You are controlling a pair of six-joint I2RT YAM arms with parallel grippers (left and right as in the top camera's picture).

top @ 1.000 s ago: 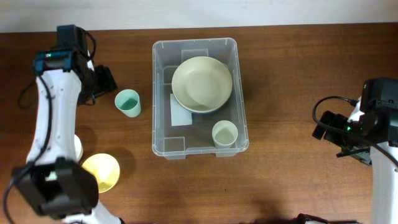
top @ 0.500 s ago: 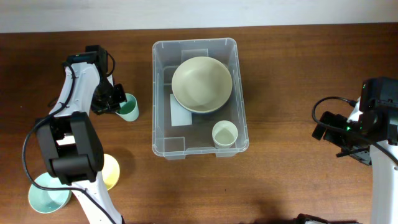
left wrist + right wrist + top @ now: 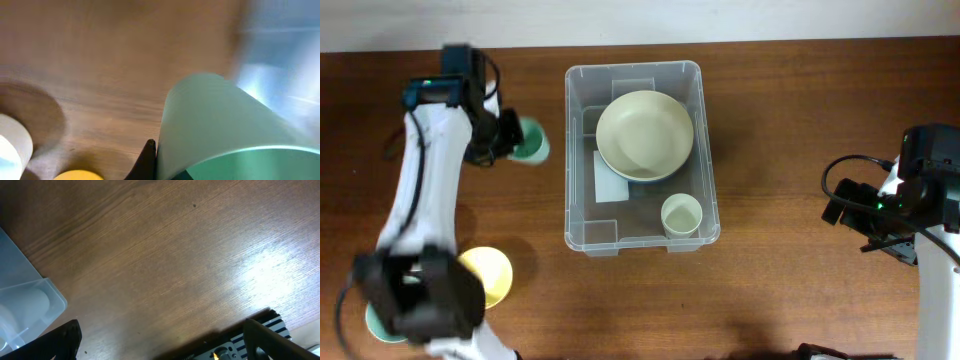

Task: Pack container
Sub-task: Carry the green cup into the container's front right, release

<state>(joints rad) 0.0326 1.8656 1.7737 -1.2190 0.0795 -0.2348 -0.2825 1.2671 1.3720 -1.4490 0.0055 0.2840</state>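
Since a second ago, the mint cup (image 3: 533, 141) has been shifted from its spot on the table (image 3: 790, 100) toward the far edge. It's still seen mouth-up. The left gripper (image 3: 515, 140) has been brought round to it and clamped tight, so the cup is pinched by its wall. In the wrist view the cup (image 3: 220, 125) fills the lower right of the frame at a tilt. It looks lifted, though that can't be confirmed from above. The right gripper (image 3: 848, 212) is parked well off to the right, spread wide with nothing held.

What could go wrong from here:
- A tilted cup held by a thin wall can be lost if it's swung fast, and it would roll off across the wood.
- The near wall of the container (image 3: 582, 150) could be clipped if the cup isn't carried high enough over the rim, and the light bin would be shoved.
- The cup could be dropped onto the cream bowl (image 3: 645, 135) and tip, since free floor is limited.

The container sits mid-table, just right of the held cup. The cream bowl takes up most of its far half, and a pale cup (image 3: 681, 215) stands upright in the near right corner. A white label (image 3: 610, 178) shows on the base. A yellow bowl (image 3: 490, 275) is left outside, near the left arm.
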